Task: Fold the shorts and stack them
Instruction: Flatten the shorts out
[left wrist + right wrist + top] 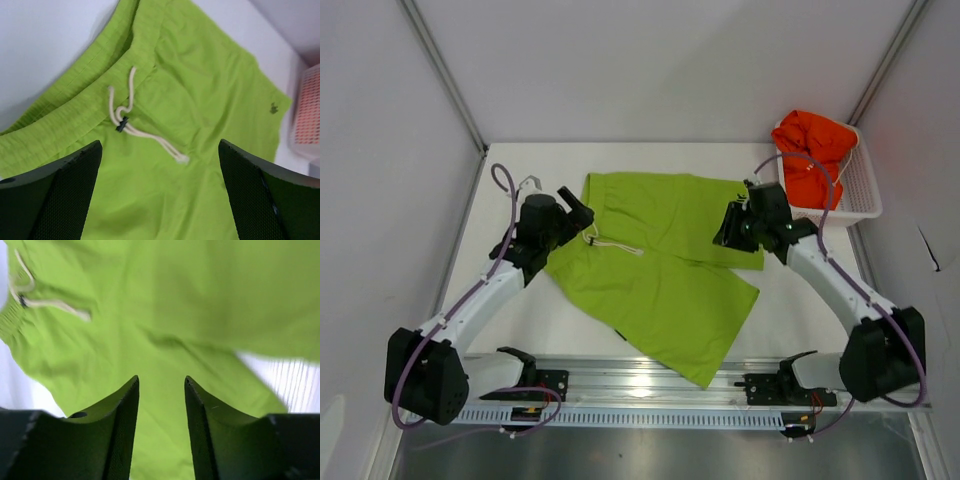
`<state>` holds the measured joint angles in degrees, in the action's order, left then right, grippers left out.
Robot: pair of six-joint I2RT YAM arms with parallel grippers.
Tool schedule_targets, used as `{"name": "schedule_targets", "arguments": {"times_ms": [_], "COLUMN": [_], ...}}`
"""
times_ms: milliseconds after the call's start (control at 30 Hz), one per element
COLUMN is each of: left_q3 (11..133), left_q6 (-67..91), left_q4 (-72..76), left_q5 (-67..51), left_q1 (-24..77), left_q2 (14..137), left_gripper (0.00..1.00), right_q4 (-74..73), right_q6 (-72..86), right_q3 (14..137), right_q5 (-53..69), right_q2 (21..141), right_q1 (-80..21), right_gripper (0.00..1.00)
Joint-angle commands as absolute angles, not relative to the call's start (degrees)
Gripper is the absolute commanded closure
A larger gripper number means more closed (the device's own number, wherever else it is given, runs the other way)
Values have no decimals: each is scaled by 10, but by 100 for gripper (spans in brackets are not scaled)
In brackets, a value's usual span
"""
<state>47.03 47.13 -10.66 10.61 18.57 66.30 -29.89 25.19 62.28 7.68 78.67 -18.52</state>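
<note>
A: How far is the folding?

B: Not far, I think. The lime green shorts [660, 270] lie spread on the table [535, 325] and I see no neat fold.

A: And the grippers?

B: The left gripper [160, 144] is wide open and empty, and the drawstring [127, 117] lies just ahead of its fingertips. The right gripper [161, 382] has its fingers a little apart, gripping nothing — green cloth lies below and ahead of them.

A: The orange-red shorts [815, 150]?

B: Crumpled in the basket [865, 195], beyond the right fingers — folding and stacking are both left to do.

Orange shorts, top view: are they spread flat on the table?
No, the orange shorts sit bunched inside the white basket at the far right.
</note>
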Motion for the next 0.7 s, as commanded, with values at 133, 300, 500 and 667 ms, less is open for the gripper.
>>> {"name": "schedule_targets", "arguments": {"times_ms": [133, 300, 500, 667], "left_q3": [410, 386, 370, 345], "left_q6": [430, 419, 410, 422], "left_q4": [-98, -139, -172, -171], "left_q5": [52, 73, 54, 39], "left_q1": [185, 185, 153, 112], "left_q2": [674, 648, 622, 621], "left_gripper": [1, 1, 1, 1], "right_q4": [-258, -271, -325, -378], "right_q6": [314, 338, 416, 500], "right_q3": [442, 403, 361, 349], "right_q5": [69, 76, 40, -37], "right_q2": [660, 630, 517, 477], "right_q1": [-190, -246, -359, -481], "right_gripper": [55, 51, 48, 44]}}
